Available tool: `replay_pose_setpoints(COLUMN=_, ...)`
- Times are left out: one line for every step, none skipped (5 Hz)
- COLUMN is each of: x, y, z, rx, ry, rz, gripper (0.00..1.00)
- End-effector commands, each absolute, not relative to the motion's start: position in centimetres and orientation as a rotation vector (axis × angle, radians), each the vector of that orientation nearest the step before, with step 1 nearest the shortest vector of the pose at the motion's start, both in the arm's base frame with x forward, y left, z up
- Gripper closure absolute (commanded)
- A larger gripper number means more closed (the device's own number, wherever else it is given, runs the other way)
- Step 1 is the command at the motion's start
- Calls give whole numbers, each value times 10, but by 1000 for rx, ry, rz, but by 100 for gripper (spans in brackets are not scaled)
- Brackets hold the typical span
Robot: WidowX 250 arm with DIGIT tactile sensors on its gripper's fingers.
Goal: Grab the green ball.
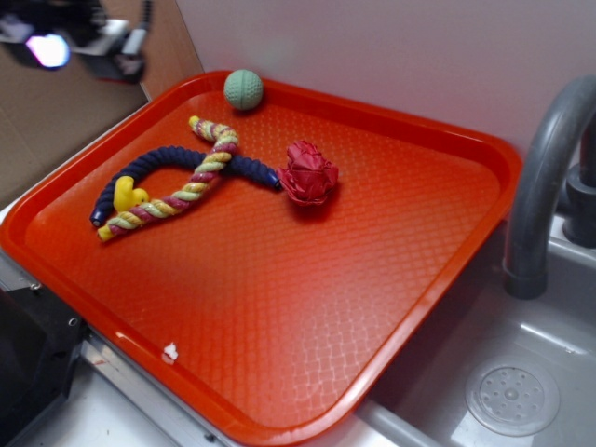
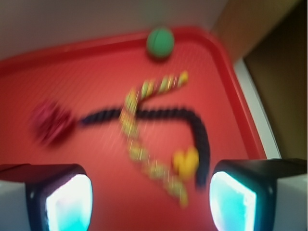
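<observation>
I see my claw (image 2: 151, 202) spread open at the wrist view's bottom, empty. Left to right: red ball (image 2: 52, 122), ropes (image 2: 149, 130), yellow duck (image 2: 186, 162). The green ball (image 2: 160, 42) sits top centre. Only the exterior view shows a faucet (image 1: 549, 177) at right.

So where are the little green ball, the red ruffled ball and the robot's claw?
small pale green dimpled ball (image 1: 243, 89): exterior view, centre of its face.
red ruffled ball (image 1: 308, 173): exterior view, middle of the ruffles.
claw (image 2: 151, 199): wrist view, midway between its fingertips.
</observation>
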State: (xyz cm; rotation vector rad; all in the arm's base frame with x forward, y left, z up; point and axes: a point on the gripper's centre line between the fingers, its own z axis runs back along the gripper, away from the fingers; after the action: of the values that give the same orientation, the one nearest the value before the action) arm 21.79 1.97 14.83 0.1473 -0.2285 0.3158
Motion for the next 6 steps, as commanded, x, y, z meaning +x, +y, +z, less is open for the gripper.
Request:
replay_pose_setpoints(x=317, y=80, z=100, rx=242, ry=-263, rz=277, gripper=0)
replay_pose_setpoints(x=323, y=100, z=82, rx=219, ry=-212, rz=237, gripper=0)
replay_pose_setpoints(x=327, y=121, z=75, rx=128, ry=-160, rz=222, gripper=0)
replay_pose_setpoints(x=331, y=131, z=67, rx=116, ry=-152, rz=227, gripper=0)
replay_pose_setpoints(x=337, y=110, z=69, rx=78, ry=-154, rz=165, gripper=0)
replay_pose_setpoints(x=344, y=84, z=72, rx=7, ry=-140, rz=132, gripper=0)
